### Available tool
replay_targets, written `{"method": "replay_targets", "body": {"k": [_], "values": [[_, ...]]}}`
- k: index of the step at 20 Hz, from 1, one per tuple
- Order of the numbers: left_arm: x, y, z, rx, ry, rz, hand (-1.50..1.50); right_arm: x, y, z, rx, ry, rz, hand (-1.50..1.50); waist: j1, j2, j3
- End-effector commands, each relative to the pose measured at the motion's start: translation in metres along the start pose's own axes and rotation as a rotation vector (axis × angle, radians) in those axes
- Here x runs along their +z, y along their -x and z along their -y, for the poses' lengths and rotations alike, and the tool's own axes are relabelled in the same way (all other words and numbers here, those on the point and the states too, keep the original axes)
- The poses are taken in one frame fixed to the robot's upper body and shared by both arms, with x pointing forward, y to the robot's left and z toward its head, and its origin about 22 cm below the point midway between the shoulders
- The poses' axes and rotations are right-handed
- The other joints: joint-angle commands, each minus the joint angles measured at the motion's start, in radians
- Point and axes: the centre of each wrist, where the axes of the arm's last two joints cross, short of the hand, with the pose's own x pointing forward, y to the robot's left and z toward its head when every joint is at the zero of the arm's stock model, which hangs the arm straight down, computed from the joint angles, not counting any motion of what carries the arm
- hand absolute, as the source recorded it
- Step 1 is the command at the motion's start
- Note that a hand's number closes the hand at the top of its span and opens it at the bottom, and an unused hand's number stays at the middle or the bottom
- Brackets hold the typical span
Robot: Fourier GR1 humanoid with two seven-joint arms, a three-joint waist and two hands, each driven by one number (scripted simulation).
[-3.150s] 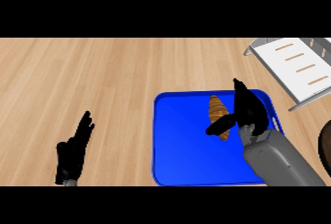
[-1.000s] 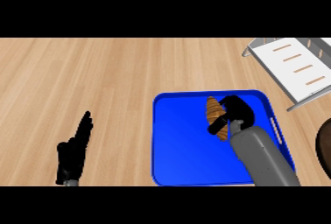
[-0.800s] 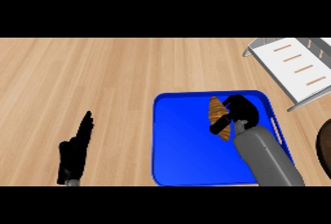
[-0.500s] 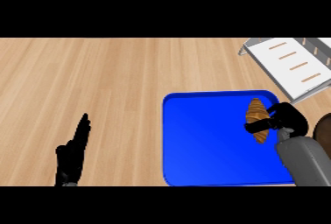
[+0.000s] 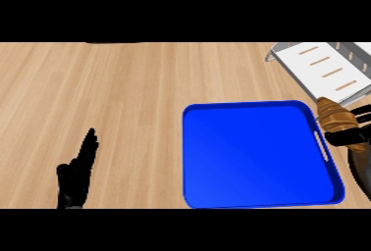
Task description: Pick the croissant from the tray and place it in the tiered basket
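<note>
We see the croissant at the right edge of the head view, just outside the tray's right rim and below the tiered basket. Its pointed upper end lies close to the basket's lower corner, though we cannot tell whether the two touch. Our right hand sits at the croissant's lower end, its dark fingers curled round the pastry, so the hand is clamped on it; most of the hand is cut off by the view's right edge, and only a strip of the forearm shows beneath it.

The tray is blue, with rounded corners and a slot handle on its right side. It rests flat on the wooden counter, right of the middle, and its floor shows bare blue from rim to rim. The croissant is past that rim, over the strip between the tray and the view's edge.

The tiered basket stands in the upper right corner, set at an angle to the tray. It has a grey wire frame and a pale shelf with short tan marks along it.

Our left hand rests at the lower left, well apart from the tray, fingers straight and together, pointing up the view.
</note>
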Motion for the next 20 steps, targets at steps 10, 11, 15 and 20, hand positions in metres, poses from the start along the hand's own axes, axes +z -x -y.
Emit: {"method": "replay_targets", "body": {"k": [10,11,15,20], "values": [[-0.004,-0.007,0.004,-0.026,0.024,-0.044,0.0,0.092,-0.03,0.154,-0.134,0.444,0.102,1.5,0.023,0.009,-0.006],[0.001,0.003,-0.004,-0.013,0.011,-0.057,0.0,0.102,-0.032,0.169,-0.169,0.46,0.106,1.5,0.024,0.008,-0.007],[0.004,0.009,0.008,-0.022,0.02,-0.043,0.0,0.082,-0.041,0.194,-0.16,0.466,0.099,1.5,0.032,0.011,-0.005],[-0.002,0.008,0.016,-0.014,0.052,-0.031,0.0,0.062,-0.078,0.201,-0.181,0.475,0.066,1.5,0.057,0.019,-0.006]]}}
